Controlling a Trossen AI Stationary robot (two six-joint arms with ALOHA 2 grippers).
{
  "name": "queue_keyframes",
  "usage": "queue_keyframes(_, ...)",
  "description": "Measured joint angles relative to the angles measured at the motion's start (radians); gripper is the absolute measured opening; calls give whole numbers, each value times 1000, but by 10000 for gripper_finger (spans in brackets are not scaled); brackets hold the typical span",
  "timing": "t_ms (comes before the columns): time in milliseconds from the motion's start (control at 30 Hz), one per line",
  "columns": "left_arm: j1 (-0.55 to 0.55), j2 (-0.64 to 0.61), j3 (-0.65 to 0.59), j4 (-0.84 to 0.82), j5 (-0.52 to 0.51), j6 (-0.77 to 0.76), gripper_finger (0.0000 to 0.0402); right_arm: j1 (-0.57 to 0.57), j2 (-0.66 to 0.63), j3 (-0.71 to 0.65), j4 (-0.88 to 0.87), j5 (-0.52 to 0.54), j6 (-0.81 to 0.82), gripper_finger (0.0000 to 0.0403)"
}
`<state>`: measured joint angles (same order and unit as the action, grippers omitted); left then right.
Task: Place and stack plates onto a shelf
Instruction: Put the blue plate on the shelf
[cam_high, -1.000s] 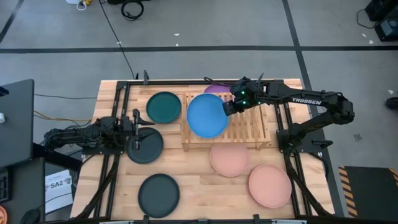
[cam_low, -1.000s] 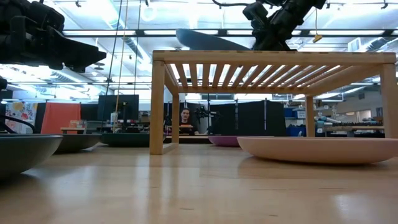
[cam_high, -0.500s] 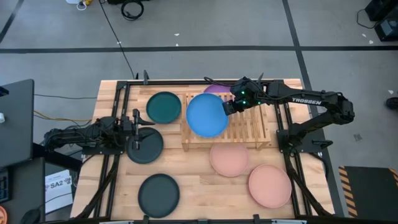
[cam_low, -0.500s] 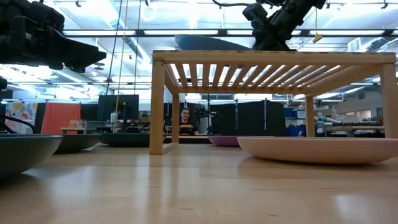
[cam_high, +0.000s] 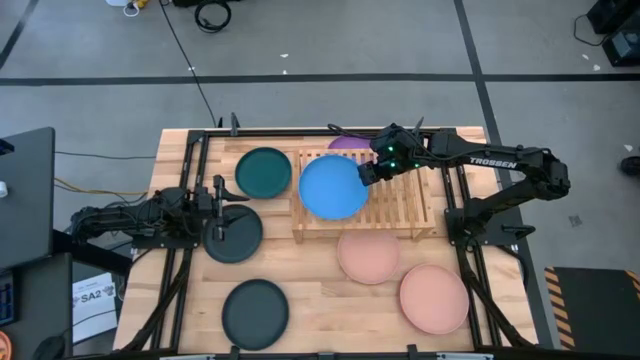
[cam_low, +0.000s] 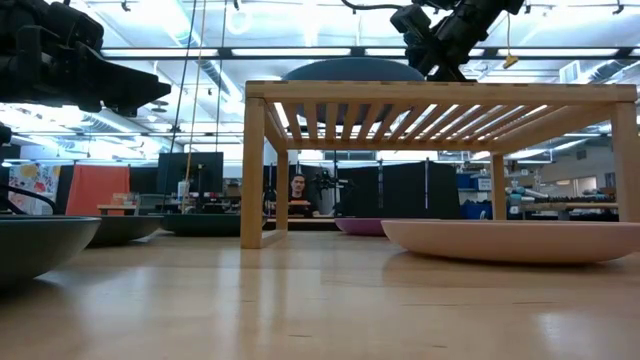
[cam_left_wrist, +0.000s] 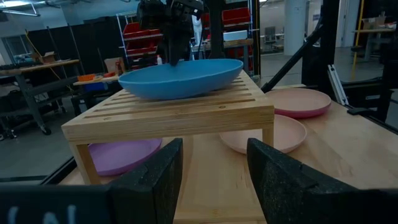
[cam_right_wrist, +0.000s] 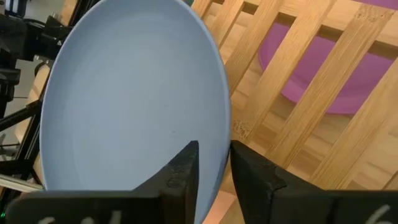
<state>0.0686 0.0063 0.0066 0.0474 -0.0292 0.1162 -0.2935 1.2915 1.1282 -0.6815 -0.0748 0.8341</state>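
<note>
Blue plate (cam_high: 333, 187) is flat on top of the shelf (cam_high: 400, 205), over the shelf's left half as the high view shows it. Round, shallow, matte, bright blue; low view shows it as a low dome above the top rail (cam_low: 352, 69). Its left rim reaches the shelf's left edge and may hang slightly past it.

Right gripper (cam_high: 369, 172) sits at the plate's right rim. In the right wrist view one finger (cam_right_wrist: 180, 174) is over the plate's inner face and the other is outside the rim, a narrow gap between them with the rim in it. Cannot tell whether they are pinching it or just straddling it.

Left gripper (cam_high: 217, 207) waits over the charcoal plate (cam_high: 236, 237) at the table's left side, fingers (cam_left_wrist: 152, 180) partly open, nothing between them.

Room:
- right half of the shelf slats is bare
- purple plate (cam_high: 349, 144) lies on the table under the shelf's far edge, visible through the slats (cam_right_wrist: 348, 74)
- teal plate (cam_high: 263, 172) just beside the shelf's left end
- salmon plate (cam_high: 368, 256) touching or nearly at the shelf's near edge, second salmon plate (cam_high: 434, 298) near the table's near right corner
- second charcoal plate (cam_high: 255, 313) near the front, well apart from the shelf
</note>
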Motion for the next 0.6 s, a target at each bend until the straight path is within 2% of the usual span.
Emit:
queue_keyframes(433,0,0,0,0,0,0,185,0,0,0,45,5,-2,150)
queue_keyframes(600,0,0,0,0,0,0,185,0,0,0,81,6,-49,161)
